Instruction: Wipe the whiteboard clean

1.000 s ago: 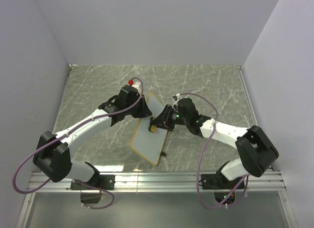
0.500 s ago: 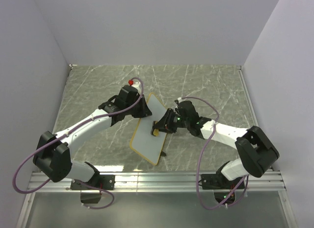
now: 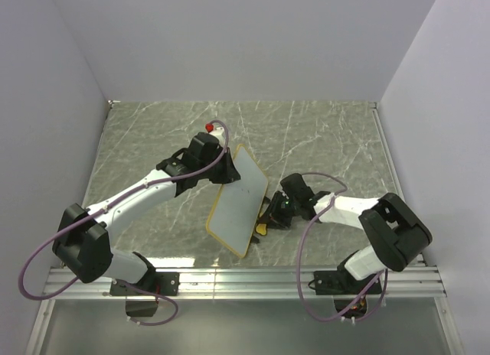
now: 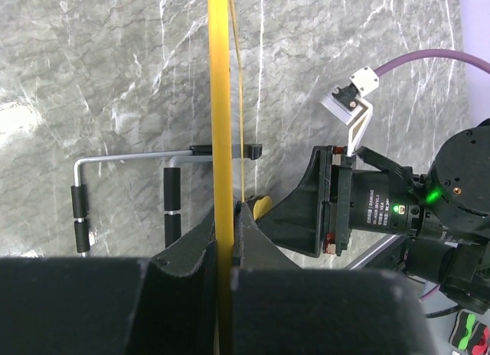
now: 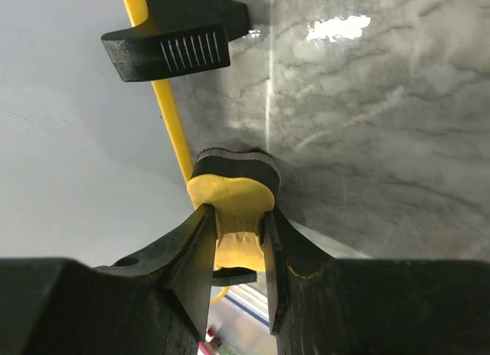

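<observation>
The whiteboard (image 3: pixel 237 198) is a white board with a yellow frame, held tilted above the table's middle. My left gripper (image 3: pixel 224 175) is shut on its upper edge; in the left wrist view the yellow frame (image 4: pixel 220 102) runs edge-on between my fingers. My right gripper (image 3: pixel 266 221) is shut on a small yellow bone-shaped eraser (image 5: pixel 233 210) with a black felt pad. It sits at the board's lower right edge, off the white face (image 5: pixel 76 141). A black foot (image 5: pixel 172 40) of the board shows above it. Small dark marks are visible near the middle of the white face.
The marble table (image 3: pixel 321 141) is enclosed by white walls on three sides. A metal rail (image 3: pixel 245 278) runs along the near edge by the arm bases. A wire stand with black sleeves (image 4: pixel 122 194) shows behind the board in the left wrist view.
My right gripper has moved with the eraser down and toward the near edge, from the board's face to just past its lower right edge. The board has shifted slightly right.
</observation>
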`<state>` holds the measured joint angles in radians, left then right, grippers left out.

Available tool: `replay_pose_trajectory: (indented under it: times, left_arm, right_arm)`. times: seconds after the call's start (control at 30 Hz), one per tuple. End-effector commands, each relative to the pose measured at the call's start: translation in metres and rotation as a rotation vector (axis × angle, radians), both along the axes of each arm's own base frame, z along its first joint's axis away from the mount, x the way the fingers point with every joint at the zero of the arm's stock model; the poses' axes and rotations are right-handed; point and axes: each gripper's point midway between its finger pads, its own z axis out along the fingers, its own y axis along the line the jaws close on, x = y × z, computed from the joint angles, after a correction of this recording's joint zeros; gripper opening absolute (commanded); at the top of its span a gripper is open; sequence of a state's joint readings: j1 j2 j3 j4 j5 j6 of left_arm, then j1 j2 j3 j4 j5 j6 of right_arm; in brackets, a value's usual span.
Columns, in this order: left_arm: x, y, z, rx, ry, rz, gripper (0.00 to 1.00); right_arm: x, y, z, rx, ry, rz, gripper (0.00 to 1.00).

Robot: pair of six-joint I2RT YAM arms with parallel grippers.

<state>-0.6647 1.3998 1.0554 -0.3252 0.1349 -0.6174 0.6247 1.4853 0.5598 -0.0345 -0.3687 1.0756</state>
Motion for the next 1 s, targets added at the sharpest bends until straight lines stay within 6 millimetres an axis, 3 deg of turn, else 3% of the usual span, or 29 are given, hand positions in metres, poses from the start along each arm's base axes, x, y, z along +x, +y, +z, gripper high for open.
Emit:
replay_pose_trajectory:
  times: [0.0,0.2,0.3,0.5,0.77,0.93,0.97]
  left_arm:
    - [-0.032,0.015,-0.053,0.182,0.117,-0.099,0.0]
    - [-0.033,0.015,-0.054,0.181,0.12,-0.096,0.0]
    - [-0.033,0.015,-0.055,0.182,0.121,-0.097,0.0]
    - [-0.032,0.013,-0.054,0.176,0.122,-0.097,0.0]
    - [-0.033,0.013,-0.054,0.179,0.129,-0.106,0.0]
    - [-0.035,0.014,-0.056,0.189,0.13,-0.118,0.0]
    - [-0.035,0.014,-0.057,0.189,0.133,-0.122,0.0]
  right_arm:
    - [0.014,-0.007,0.011,-0.087,-0.067,-0.007,0.0]
    - [0.048,0.008,0.1,-0.015,-0.249,0.005,0.0]
    - [0.059,0.016,0.131,0.023,-0.302,0.014,0.0]
    - [0.081,0.04,0.125,0.052,-0.254,0.028,0.0]
    - [0.08,0.063,0.102,0.061,-0.188,0.061,0.0]
    - [0.065,0.053,0.083,0.034,-0.16,0.063,0.0]
    - [0.059,0.046,0.07,0.008,-0.138,0.06,0.0]
